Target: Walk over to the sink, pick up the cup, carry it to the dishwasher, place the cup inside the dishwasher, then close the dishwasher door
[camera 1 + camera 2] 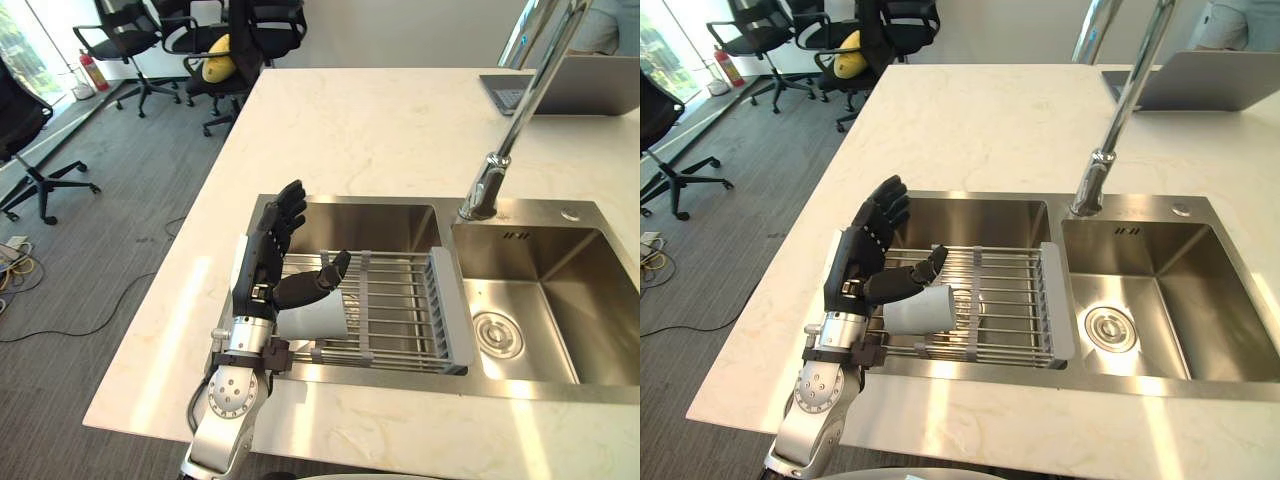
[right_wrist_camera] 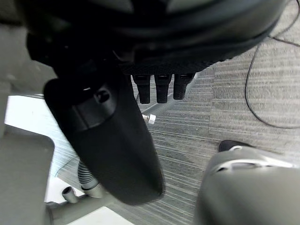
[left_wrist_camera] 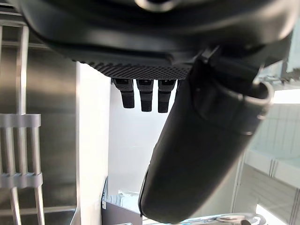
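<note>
A white cup (image 1: 315, 318) lies on its side at the near left end of a wire drying rack (image 1: 400, 310) set over the sink's left basin. My left hand (image 1: 262, 265) stands upright just left of the cup. Its fingers (image 1: 880, 210) point straight up and away, and its thumb (image 1: 318, 280) reaches across the top of the cup, so the hand is open. In the left wrist view the straight fingers (image 3: 143, 96) and the thumb (image 3: 206, 140) show with the rack bars (image 3: 18, 140) beside them. My right hand (image 2: 108, 140) hangs open over grey carpet, fingers (image 2: 161, 86) straight.
The sink's right basin (image 1: 560, 300) with its drain lies past the rack. A tall chrome faucet (image 1: 510, 130) rises behind the divider. A laptop (image 1: 570, 90) sits at the counter's far right. Office chairs (image 1: 130, 40) stand on the carpet to the far left.
</note>
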{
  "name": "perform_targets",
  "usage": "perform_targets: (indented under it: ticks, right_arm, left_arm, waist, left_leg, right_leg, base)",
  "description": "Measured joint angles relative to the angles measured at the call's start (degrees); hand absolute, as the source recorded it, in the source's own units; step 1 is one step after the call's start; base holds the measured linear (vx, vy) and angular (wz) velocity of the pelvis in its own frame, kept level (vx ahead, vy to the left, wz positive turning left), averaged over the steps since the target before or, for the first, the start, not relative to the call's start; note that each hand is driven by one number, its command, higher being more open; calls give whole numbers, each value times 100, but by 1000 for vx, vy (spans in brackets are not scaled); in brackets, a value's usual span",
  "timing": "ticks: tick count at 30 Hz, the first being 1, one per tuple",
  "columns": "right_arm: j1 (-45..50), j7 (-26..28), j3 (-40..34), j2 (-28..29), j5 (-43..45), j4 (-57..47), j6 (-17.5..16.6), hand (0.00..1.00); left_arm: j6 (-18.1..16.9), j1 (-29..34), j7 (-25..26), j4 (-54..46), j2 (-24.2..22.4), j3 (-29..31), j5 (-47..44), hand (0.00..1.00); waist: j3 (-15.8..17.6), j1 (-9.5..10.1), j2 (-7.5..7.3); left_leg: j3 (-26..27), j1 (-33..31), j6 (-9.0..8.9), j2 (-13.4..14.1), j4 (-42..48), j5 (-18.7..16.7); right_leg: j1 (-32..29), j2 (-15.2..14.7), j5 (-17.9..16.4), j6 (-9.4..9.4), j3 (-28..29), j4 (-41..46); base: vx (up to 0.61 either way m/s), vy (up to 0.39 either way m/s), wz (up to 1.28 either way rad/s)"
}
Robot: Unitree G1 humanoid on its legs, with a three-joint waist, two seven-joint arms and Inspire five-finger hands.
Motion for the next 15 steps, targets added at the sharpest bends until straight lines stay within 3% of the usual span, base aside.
perform_targets:
  ticks: [1,2,4,5,9,15]
  right_arm:
    - [55,21,5,7,1,7,0,90]
    - [96,38,-1,19,6,45,4,90]
    - [83,64,-23,1,7,61,2,90]
    - [78,97,-27,-7,6,74,3,90]
    - [9,146,-33,65,4,70,4,90]
    - [-13,248,-35,88,-3,70,4,90]
  left_arm:
    - [-3,-45,-1,-3,44,28,69,90]
    - [-6,-125,-4,-11,118,85,216,90]
    - [-6,-301,-38,-20,187,138,372,90]
    - [-6,-378,-90,-36,204,139,430,90]
    - [17,-407,-122,-51,412,142,719,90]
    - [115,-361,-359,-45,807,144,1045,90]
  waist:
    - [32,14,-30]
    - [21,13,-1]
    - [31,-2,35]
    - [26,-1,55]
    - [41,2,-4]
    - [4,123,-87]
  left_leg:
    - [-18,-88,-39,34,287,33]
    - [-14,-268,-52,63,523,-173]
    - [-20,-570,48,59,177,-246]
    - [-18,-672,194,44,-450,-25]
    - [-208,-291,254,-141,-1739,-26]
    - [-87,26,398,-306,-2334,210]
  right_leg:
    - [137,-16,19,-11,-9,-103]
    - [317,-14,64,-7,-47,-268]
    - [380,-5,126,33,-70,-405]
    - [383,50,168,68,-65,-441]
    - [192,55,397,198,9,-675]
    - [263,-72,493,244,203,-802]
  base:
    - [94,-10,15]
    - [62,13,5]
    - [33,40,3]
    - [23,94,-6]
    - [-6,105,-1]
    - [-47,54,-6]
